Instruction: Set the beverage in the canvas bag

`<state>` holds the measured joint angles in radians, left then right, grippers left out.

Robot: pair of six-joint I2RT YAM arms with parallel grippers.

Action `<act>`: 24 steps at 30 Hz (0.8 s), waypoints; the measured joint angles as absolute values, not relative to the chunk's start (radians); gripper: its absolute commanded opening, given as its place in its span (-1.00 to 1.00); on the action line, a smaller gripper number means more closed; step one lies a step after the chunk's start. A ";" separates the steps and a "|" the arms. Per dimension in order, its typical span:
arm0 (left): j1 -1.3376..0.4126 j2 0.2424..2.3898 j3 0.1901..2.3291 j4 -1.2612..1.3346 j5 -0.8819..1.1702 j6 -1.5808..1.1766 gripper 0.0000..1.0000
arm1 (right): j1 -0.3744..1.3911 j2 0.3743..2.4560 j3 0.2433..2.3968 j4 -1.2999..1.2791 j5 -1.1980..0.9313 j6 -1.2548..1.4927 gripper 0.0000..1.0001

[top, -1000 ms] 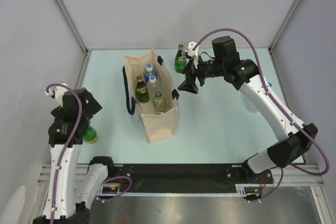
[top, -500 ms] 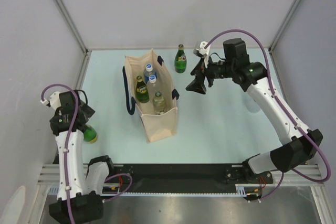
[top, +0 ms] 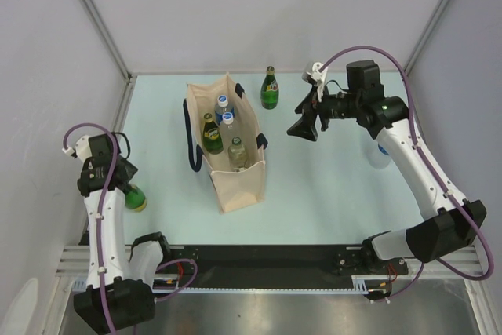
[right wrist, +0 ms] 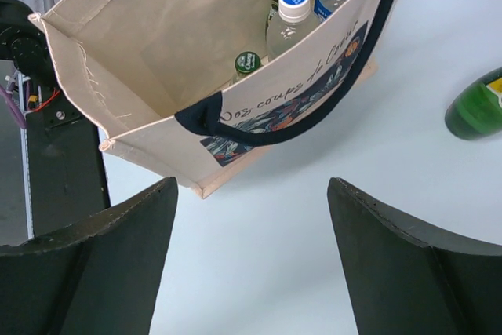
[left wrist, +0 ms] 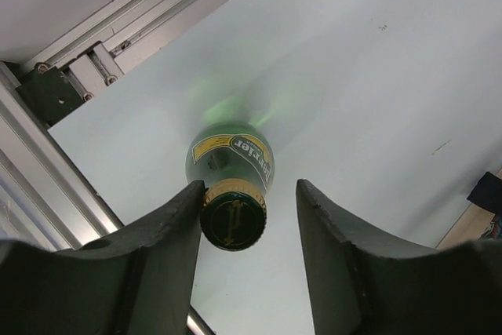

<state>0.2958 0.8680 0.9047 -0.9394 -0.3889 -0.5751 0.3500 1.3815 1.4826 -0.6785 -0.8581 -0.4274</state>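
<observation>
Now, overhead, right side: my right tool has drawn off to the right, away from the far green bottle it was close beside a second ago. That bottle stands untouched behind the canvas bag.
Overhead, left side: the left arm has folded back toward its base. My left tool sits by the near green bottle, which has not shifted. The bottle is well apart from the bag, out at the left of the surface.
Overhead, bag: upright, mouth open, four bottles already inside. A clear bottle stands half hidden behind the right arm.
Meaning for the task: I judge the left side has the pick now and the right is clearing out. The near bottle is not yet lifted.
Left wrist adds: what the overhead hides. The fingers are spread either side of the gold cap, one just beside it and a gap at the other. The tool is not clamped, and the bottle stands on the surface.
Right wrist adds: the tool gapes wide and holds nothing. I look into the bag past its navy handle to four caps inside, with the far green bottle at the frame's right edge.
</observation>
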 measured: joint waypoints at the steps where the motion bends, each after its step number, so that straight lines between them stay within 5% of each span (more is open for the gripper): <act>1: 0.297 0.868 0.904 -0.939 -0.389 -0.575 0.05 | 0.346 1.380 1.480 -0.678 -0.861 -0.427 0.66; 5: 0.298 0.868 0.902 -0.937 -0.389 -0.574 -0.13 | 0.336 1.375 1.469 -0.678 -0.873 -0.426 0.66; 15: 0.301 0.866 0.897 -0.917 -0.349 -0.532 -1.00 | 0.321 1.349 1.459 -0.676 -0.888 -0.426 0.67; 24: 0.290 0.820 0.897 -0.898 -0.126 -0.406 -1.00 | 0.320 1.344 1.459 -0.676 -0.903 -0.422 0.68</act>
<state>0.2897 0.8200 0.8974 -0.8982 -0.1257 -0.4061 0.3199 1.3441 1.4586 -0.6758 -0.9031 -0.4221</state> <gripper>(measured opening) 0.374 0.837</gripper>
